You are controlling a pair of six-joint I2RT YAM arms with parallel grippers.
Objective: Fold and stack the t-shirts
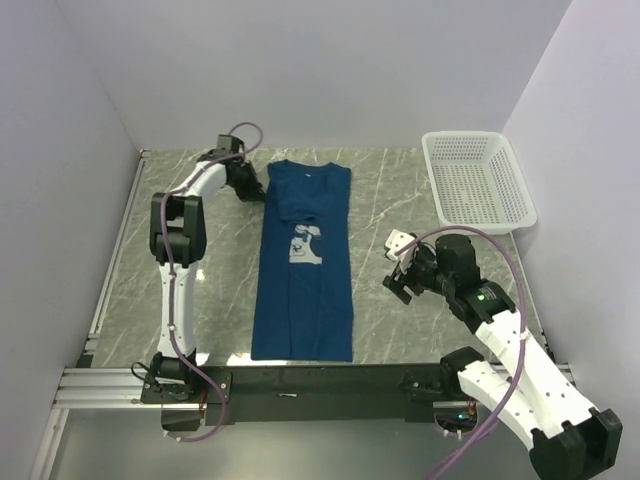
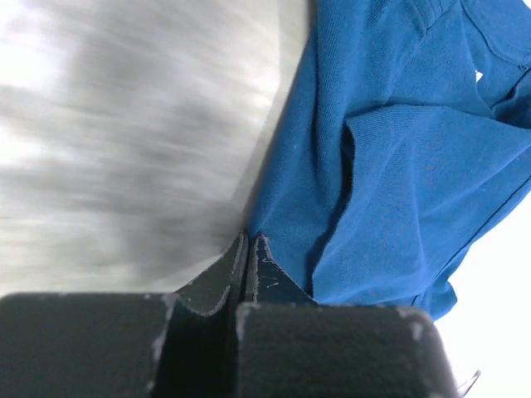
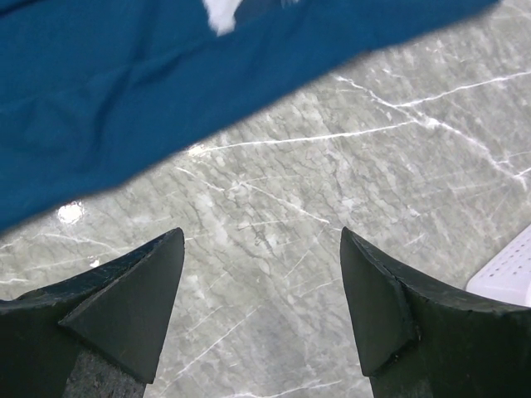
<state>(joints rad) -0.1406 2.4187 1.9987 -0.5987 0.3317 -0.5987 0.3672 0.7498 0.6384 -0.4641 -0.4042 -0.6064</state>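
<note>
The dark blue t-shirt (image 1: 300,300) lies as a long narrow strip down the middle of the table, its white print (image 1: 306,245) facing up. My left gripper (image 1: 258,190) is at the shirt's far left corner. In the left wrist view the left gripper (image 2: 249,239) is shut, with the edge of the t-shirt (image 2: 398,166) running into its tips; the cloth is sharp while the table behind is blurred. My right gripper (image 1: 392,265) hovers right of the shirt. In the right wrist view the right gripper (image 3: 261,240) is open over bare marble, with the t-shirt (image 3: 124,99) beyond its fingertips.
A white mesh basket (image 1: 478,180) stands at the back right corner; its corner also shows at the basket (image 3: 506,282) edge of the right wrist view. White walls close the table's left, back and right sides. A metal rail runs along the near edge.
</note>
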